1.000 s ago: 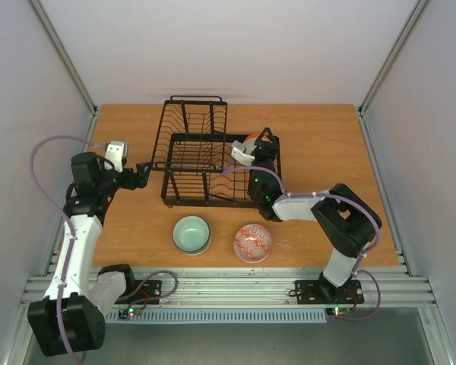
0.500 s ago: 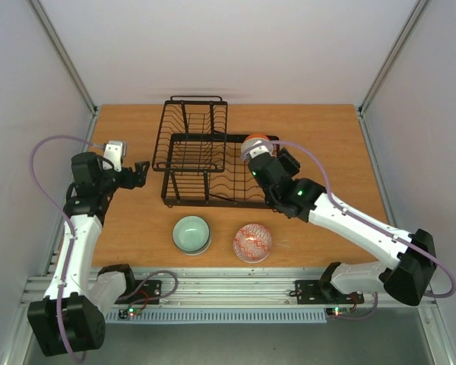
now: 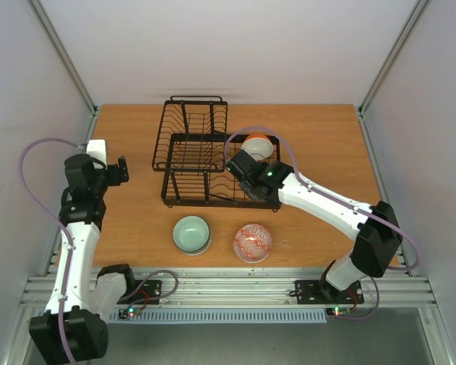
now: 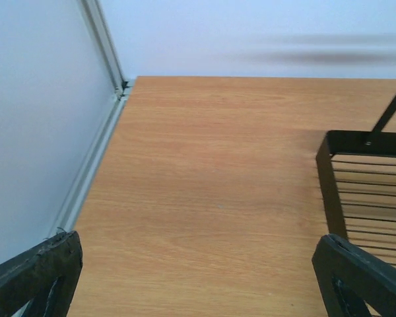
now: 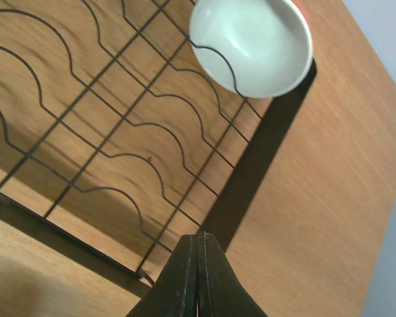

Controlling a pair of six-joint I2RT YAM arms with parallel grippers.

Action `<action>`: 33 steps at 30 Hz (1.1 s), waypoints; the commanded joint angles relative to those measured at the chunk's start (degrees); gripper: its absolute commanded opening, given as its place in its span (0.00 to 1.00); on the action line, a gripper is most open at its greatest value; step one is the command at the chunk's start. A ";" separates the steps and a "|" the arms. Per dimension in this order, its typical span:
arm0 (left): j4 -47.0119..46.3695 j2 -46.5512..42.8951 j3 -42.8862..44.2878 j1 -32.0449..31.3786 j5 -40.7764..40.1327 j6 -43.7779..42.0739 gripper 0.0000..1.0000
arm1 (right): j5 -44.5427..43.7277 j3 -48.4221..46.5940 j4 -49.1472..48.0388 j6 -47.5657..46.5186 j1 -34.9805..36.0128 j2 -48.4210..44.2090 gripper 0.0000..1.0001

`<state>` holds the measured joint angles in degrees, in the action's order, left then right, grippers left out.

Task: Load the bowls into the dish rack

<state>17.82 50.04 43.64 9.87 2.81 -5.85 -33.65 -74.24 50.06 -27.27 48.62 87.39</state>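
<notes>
The black wire dish rack (image 3: 190, 137) stands mid-table. A bowl with an orange rim and white inside (image 3: 257, 146) sits in its far right corner, also in the right wrist view as the same bowl (image 5: 251, 43) among the rack's wires (image 5: 53, 228). My right gripper (image 3: 238, 165) hovers over the rack just near-left of that bowl, shut and empty (image 5: 198, 244). A celadon bowl (image 3: 191, 233) and a red-patterned bowl (image 3: 252, 242) rest on the table in front of the rack. My left gripper (image 3: 120, 171) is open and empty (image 4: 198, 290), left of the rack (image 4: 366, 142).
Bare wooden tabletop (image 3: 327, 152) lies right of the rack and more (image 4: 204, 172) on its left. Grey enclosure walls (image 4: 33, 119) close the table's sides and back. The arm bases stand on the metal rail (image 3: 228, 289) at the near edge.
The right gripper let go of the orange-rimmed bowl, left it in the rack, shut and moved to the near-left. The left arm drew back leftward from the rack.
</notes>
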 commanded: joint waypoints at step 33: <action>-4.73 -1.30 -0.10 1.20 -4.81 -1.40 0.99 | 2.77 -11.24 2.15 -0.23 3.45 6.30 0.13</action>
<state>16.84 49.82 43.70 10.63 -1.56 -6.92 -28.88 -86.74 50.26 -31.48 51.55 100.64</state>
